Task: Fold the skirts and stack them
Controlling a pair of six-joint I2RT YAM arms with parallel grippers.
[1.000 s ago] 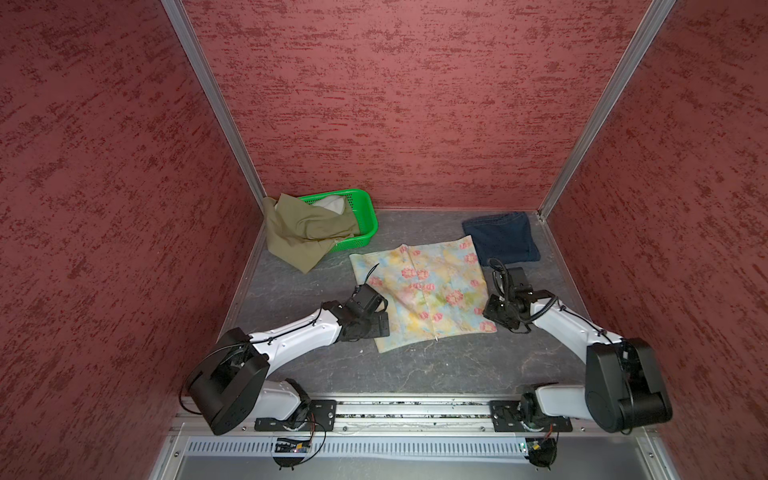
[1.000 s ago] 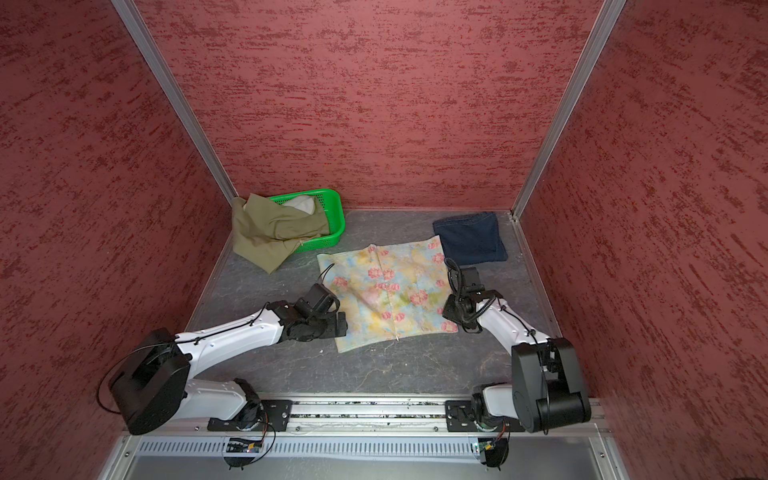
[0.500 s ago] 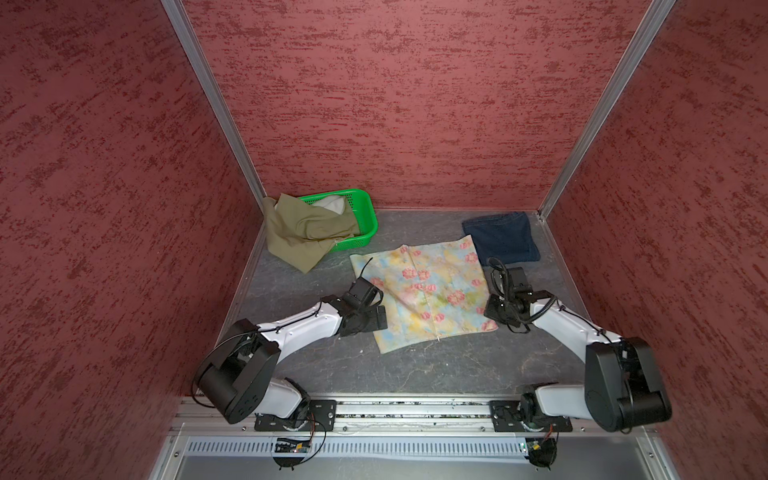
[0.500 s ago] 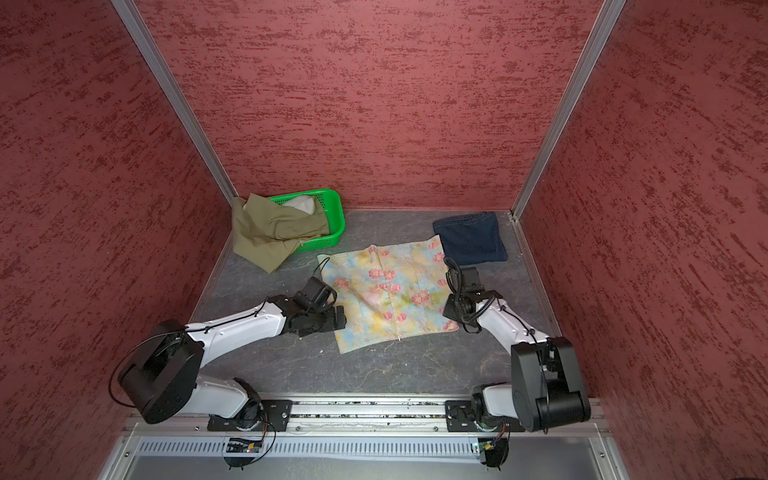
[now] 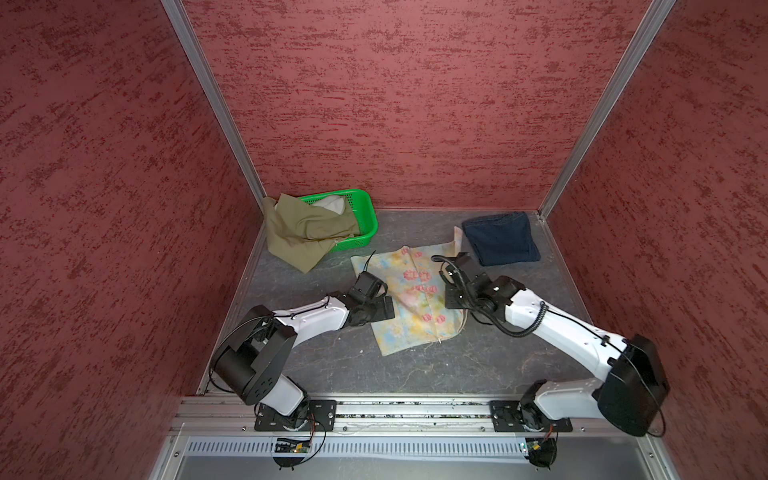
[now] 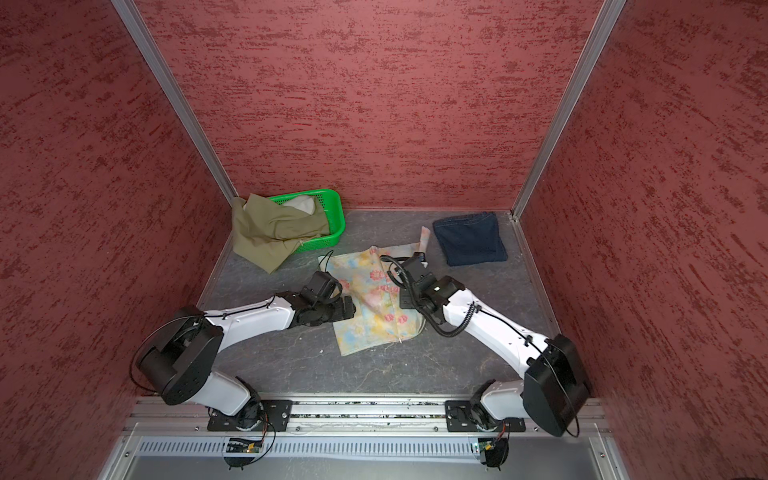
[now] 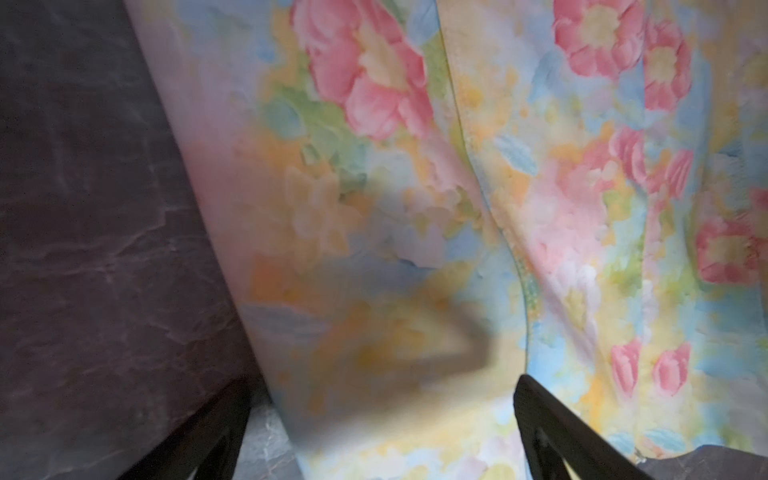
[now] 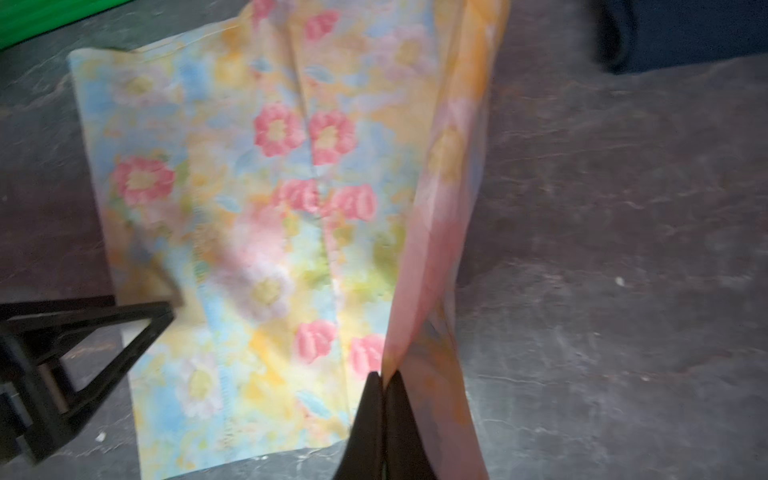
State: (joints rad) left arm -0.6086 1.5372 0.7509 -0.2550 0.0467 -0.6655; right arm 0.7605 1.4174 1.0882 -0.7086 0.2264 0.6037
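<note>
Lifted since before, one edge of the pale pastel floral cloth skirt (image 5: 415,299), central on the grey table (image 5: 415,374), hung pinched in the right gripper (image 8: 384,376); the left gripper (image 7: 376,432) gaped empty at the opposite edge. Carrying that edge squarely across seemed best.

Bare table (image 8: 602,249) lies open outside the right claw (image 8: 384,382). Inside it, the raised floral skirt (image 8: 270,208) and left claw (image 7: 382,382) block, with the denim skirt (image 5: 500,239) ahead.

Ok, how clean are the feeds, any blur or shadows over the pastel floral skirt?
Left wrist view: the pale pastel floral cloth skirt is soft near the open left gripper, with a dark blurred shadow on it. Right wrist view: motion-smeared, though the shut right gripper pinching the skirt's raised edge is readable. Both top views: sharp, evenly lit.
</note>
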